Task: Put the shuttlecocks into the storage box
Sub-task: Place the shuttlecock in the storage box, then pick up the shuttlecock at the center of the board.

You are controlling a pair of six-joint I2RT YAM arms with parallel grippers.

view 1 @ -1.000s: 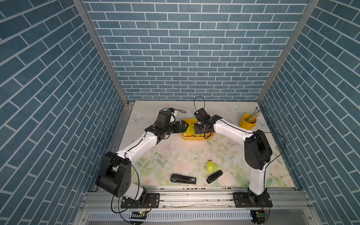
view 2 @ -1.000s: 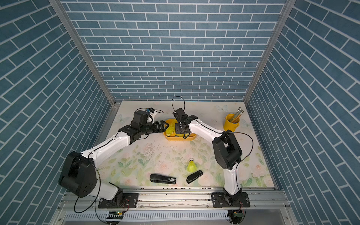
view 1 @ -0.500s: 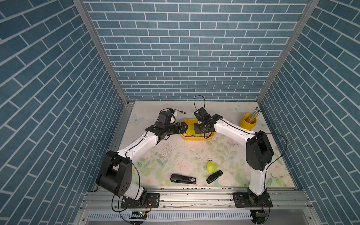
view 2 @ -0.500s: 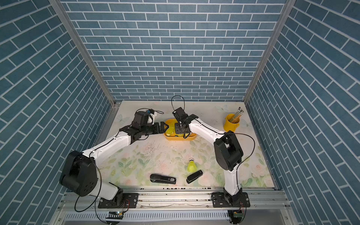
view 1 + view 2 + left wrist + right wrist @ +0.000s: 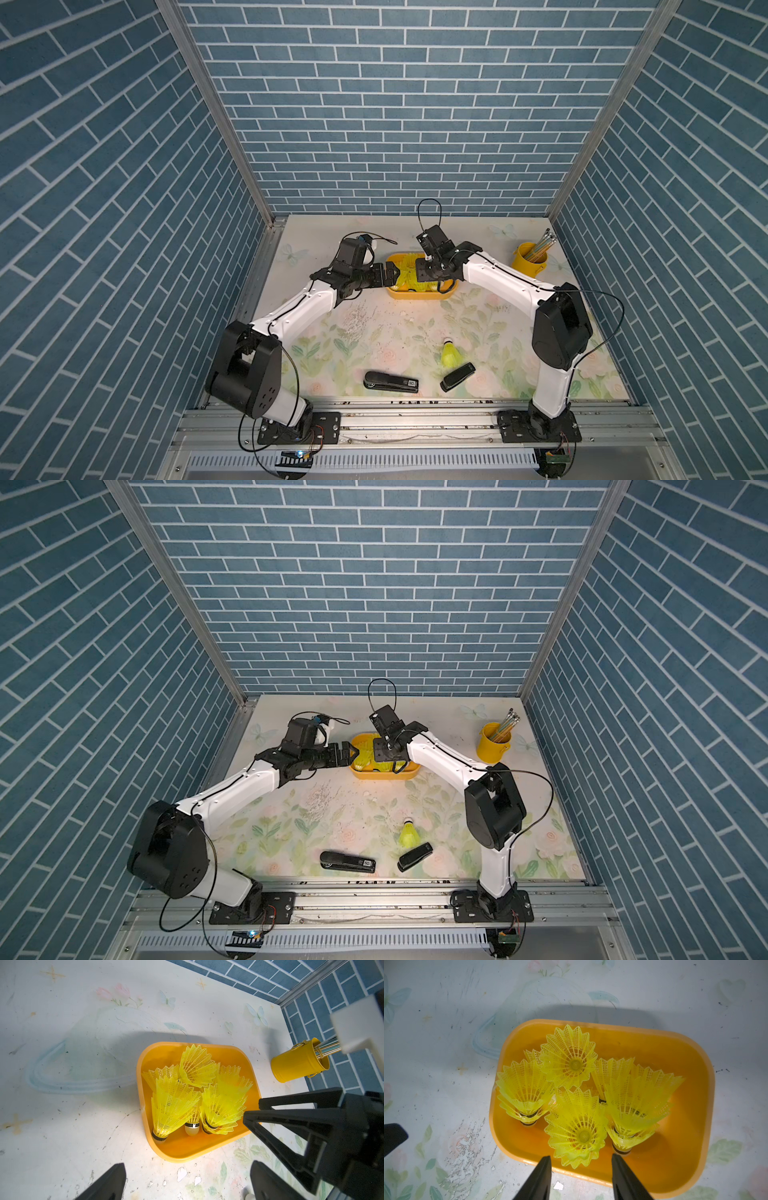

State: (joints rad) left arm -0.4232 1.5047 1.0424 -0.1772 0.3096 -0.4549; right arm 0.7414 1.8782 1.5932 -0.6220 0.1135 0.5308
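Yellow shuttlecocks [image 5: 172, 1109] are standing bunched inside the storage box [image 5: 182, 1151]. The fingers [image 5: 110, 1184] of the left gripper [image 5: 188, 1164] are gaping wide beside it, the right gripper [image 5: 251, 1111] hovering at its rim.

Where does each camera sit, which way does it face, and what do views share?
Top views: high over the front rail, looking down toward the back wall; left arm and right arm show whole.
Left wrist: on the left arm, looking past the open left gripper along the storage box; the right gripper intrudes.
Right wrist: above the box, looking down into it between its own fingertips.
Shared: every view shows the box of shuttlecocks; all but the right wrist view show the loose shuttlecock.
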